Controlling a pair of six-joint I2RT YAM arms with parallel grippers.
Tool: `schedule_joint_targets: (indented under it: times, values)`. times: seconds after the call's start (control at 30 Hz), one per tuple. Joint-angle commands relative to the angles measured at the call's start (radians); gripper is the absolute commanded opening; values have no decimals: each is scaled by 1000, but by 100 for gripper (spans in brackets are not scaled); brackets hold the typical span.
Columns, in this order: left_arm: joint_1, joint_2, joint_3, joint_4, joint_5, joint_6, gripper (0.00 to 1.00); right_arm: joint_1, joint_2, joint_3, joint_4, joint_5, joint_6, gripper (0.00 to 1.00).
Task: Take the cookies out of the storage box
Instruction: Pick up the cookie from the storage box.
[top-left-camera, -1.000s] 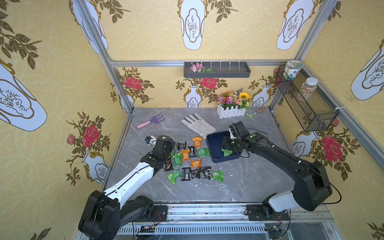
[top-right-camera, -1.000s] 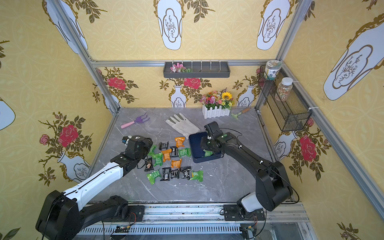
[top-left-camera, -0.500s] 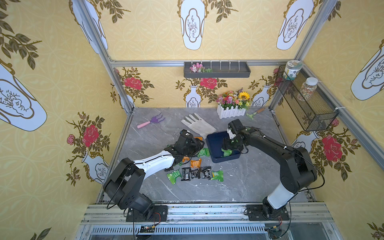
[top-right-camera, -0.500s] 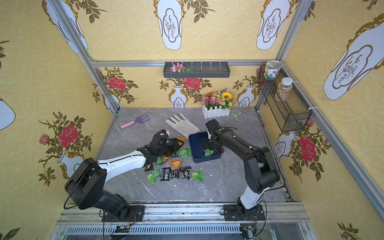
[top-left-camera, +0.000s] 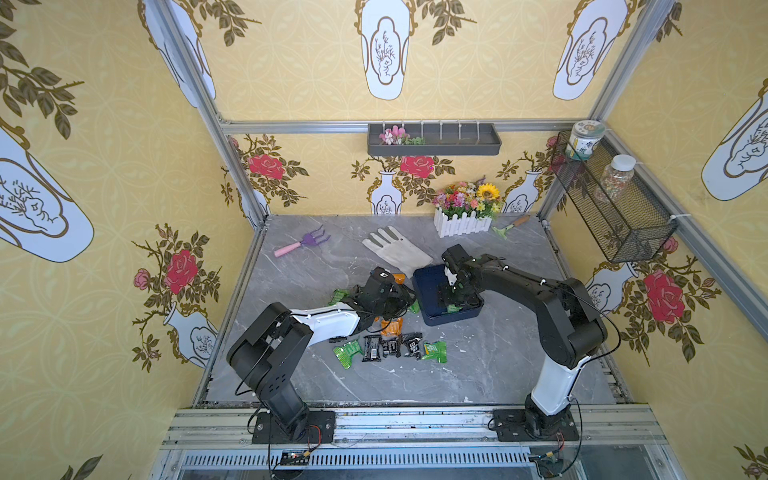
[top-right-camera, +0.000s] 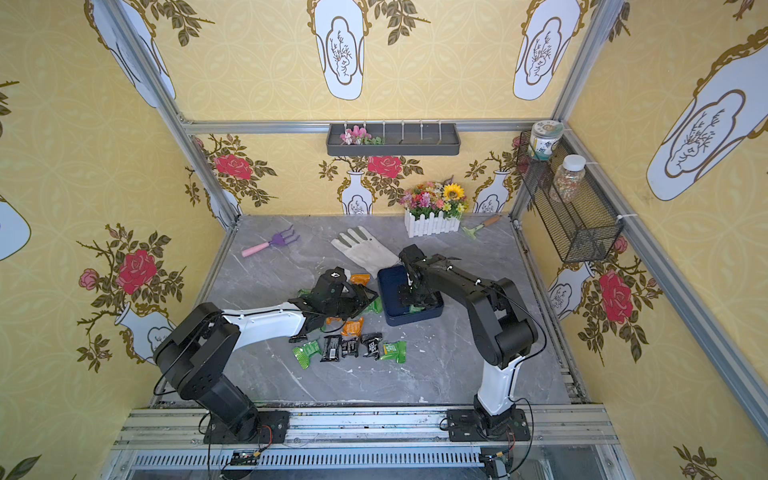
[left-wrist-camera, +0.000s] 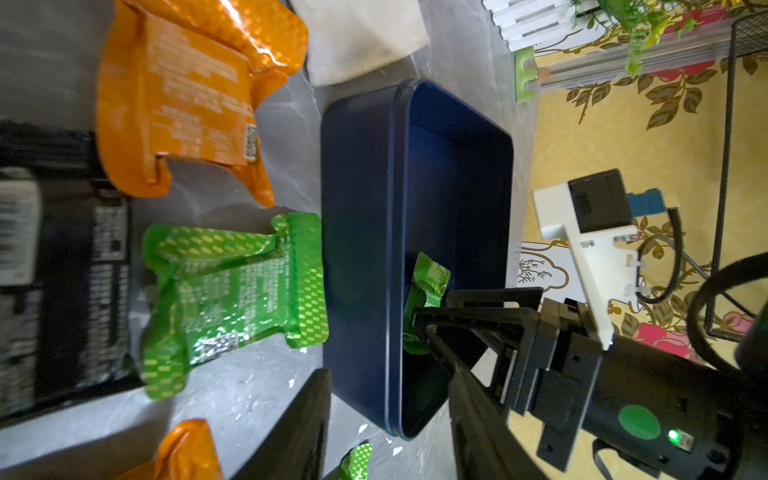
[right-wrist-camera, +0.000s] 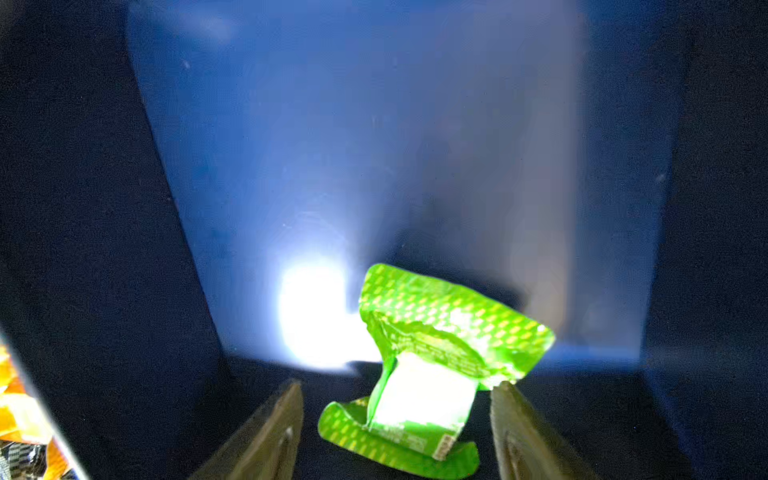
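The storage box (top-left-camera: 428, 286) (top-right-camera: 388, 286) is a navy tray at mid-table. One green cookie packet (right-wrist-camera: 436, 332) (left-wrist-camera: 430, 278) (top-left-camera: 453, 308) lies crumpled in its near corner. My right gripper (right-wrist-camera: 399, 386) (top-left-camera: 451, 297) reaches down into the box, open, one finger on each side of that packet without pinching it. My left gripper (left-wrist-camera: 378, 353) (top-left-camera: 405, 297) lies low beside the box's left wall, open and empty. Several cookies in green (top-left-camera: 348, 352), black (top-left-camera: 371, 348) and orange (top-left-camera: 392, 326) lie on the table left of and before the box; more show in the left wrist view (left-wrist-camera: 232, 291).
A white glove (top-left-camera: 399, 251) lies just behind the box. A white picket planter (top-left-camera: 463, 226), a purple hand rake (top-left-camera: 303, 243) and a small green trowel (top-left-camera: 509, 228) stand along the back. A black wire basket (top-left-camera: 611, 216) hangs on the right wall.
My left arm has swung from the left side of the packets across them to the box's left wall. The right arm's elbow has drawn in while its gripper stays in the box.
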Motion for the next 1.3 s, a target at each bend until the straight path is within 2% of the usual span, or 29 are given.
schedule_joint_targets:
  times: [0.0,0.17,0.33,0.97,1.27]
  values:
    - [-10,15,4,32,9,-25,50,8,19,-7,-2,34,16,78]
    - [-16,34,7,31,-8,-45,50,13,79,-3,20,28,24,77]
    - [-18,37,2,30,-27,-71,50,14,89,-1,27,47,30,67]
    - [-18,-5,-12,21,-59,-70,49,26,20,85,-41,153,0,18]
    - [-17,-95,-71,29,-167,-115,49,75,-83,132,-86,172,10,15]
